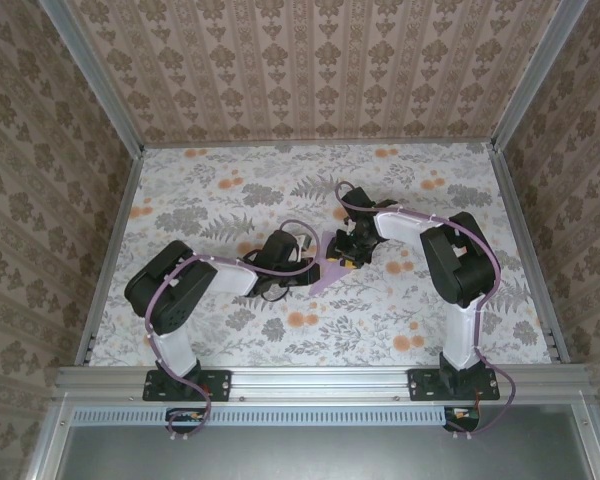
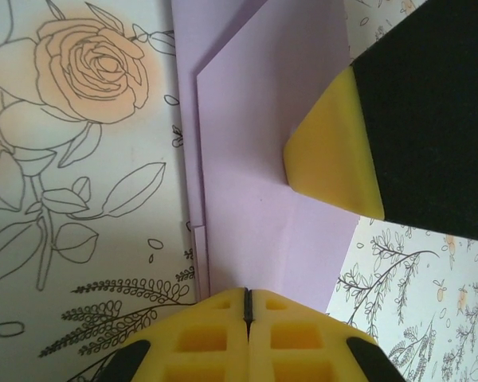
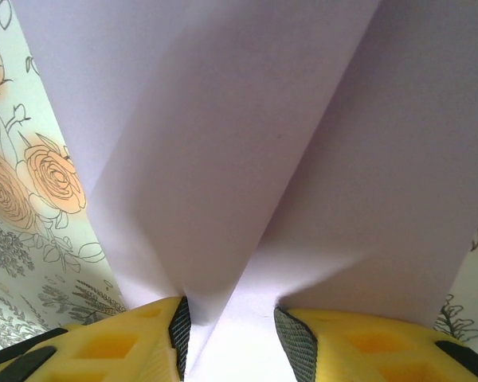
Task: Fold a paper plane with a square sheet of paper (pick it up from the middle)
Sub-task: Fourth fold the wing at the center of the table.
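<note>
The paper is mostly folded: layered edges and a raised crease show, and it is already a pointed dart, so I judge most folds are done. It lies mid-surface between both arms. The left claw is closed at its near edge; whether it pinches the paper is unclear. The right claw stands half open, astride the crease.
</note>
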Robot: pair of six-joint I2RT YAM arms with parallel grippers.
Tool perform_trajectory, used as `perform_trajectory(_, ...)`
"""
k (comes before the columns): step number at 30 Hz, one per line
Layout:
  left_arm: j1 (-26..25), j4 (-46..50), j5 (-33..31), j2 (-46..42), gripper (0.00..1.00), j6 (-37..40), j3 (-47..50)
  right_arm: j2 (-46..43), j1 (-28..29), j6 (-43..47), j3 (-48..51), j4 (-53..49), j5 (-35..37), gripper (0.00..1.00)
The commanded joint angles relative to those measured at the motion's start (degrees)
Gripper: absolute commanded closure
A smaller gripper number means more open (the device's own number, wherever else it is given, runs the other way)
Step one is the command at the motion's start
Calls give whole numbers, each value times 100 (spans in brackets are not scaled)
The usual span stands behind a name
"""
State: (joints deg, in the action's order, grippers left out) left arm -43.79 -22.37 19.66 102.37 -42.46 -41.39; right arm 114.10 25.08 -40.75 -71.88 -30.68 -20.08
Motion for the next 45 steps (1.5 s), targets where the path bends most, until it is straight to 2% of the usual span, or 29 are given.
perform_trajectory(1,-15,711,-150,82,97,121,-81,849,41,-48,507,-619,1269,55)
perform_trajectory(5,-31,1159,-215,48,100,217,-158,336,16,27,271,-733,961,55)
perform_trajectory(12,-33,1570,-182,91,100,392,-317,-713,-65,372,-58,-482,-18,54)
perform_trajectory(15,-33,1595,-165,94,100,414,-330,-922,-59,557,-14,-238,-391,59)
perform_trajectory(20,-33,1654,-164,82,100,446,-349,-715,-13,678,86,233,-931,83)
perform_trajectory(22,-25,1687,-160,98,100,452,-356,-611,36,729,103,450,-1200,88)
perform_trajectory(25,-32,1725,-164,108,100,449,-377,-451,87,800,60,673,-1467,91)
perform_trajectory(37,-25,1899,-208,47,100,422,-353,189,-179,1125,50,761,-1351,94)
perform_trajectory(45,43,1971,-16,59,100,444,-250,473,-349,1450,226,1019,-1334,95)
